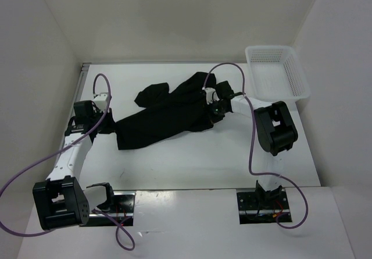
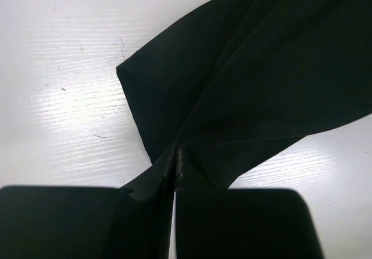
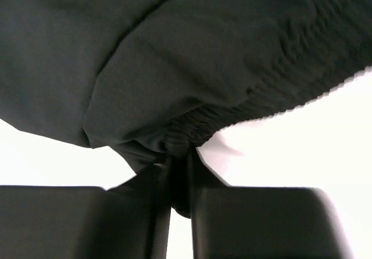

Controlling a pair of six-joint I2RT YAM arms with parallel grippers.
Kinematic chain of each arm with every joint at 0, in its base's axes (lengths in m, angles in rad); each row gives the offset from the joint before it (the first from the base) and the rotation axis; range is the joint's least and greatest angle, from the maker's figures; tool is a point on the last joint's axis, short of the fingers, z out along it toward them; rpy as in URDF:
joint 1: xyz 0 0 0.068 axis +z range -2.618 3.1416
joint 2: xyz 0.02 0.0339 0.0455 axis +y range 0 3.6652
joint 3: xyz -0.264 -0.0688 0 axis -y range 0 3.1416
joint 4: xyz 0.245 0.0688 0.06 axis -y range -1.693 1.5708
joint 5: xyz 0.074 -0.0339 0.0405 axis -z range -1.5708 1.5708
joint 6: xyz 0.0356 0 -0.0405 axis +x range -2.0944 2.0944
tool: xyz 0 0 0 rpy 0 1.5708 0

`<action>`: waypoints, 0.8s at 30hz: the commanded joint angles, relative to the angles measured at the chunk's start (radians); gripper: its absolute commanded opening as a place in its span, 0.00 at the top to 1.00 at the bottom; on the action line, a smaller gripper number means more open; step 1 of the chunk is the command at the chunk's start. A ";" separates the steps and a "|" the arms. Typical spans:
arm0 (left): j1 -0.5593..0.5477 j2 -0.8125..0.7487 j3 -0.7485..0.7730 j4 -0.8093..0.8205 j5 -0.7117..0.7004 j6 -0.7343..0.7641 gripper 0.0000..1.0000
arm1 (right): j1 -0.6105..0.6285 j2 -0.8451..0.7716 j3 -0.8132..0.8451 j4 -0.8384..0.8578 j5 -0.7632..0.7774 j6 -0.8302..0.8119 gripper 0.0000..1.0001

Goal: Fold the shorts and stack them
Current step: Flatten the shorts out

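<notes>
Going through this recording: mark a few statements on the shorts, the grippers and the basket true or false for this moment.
1. The left gripper and the right gripper are both closed on the shorts. True.
2. The shorts lie in the basket. False: they lie on the table, outside the basket.
3. The right gripper pinches the gathered waistband. True.
4. The shorts are folded into a neat square. False: they lie stretched out and rumpled between the two grippers.
5. The basket stands at the table's far right. True.
</notes>
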 commanded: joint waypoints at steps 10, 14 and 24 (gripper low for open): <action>0.070 -0.009 0.265 0.201 -0.083 0.004 1.00 | -0.004 -0.043 0.559 -0.023 0.066 -0.105 1.00; 0.079 -0.009 0.396 0.240 -0.101 0.004 1.00 | -0.004 -0.070 0.731 -0.043 0.043 -0.116 1.00; 0.098 -0.148 0.442 0.218 -0.143 0.004 1.00 | -0.004 -0.330 0.652 -0.152 -0.117 -0.210 1.00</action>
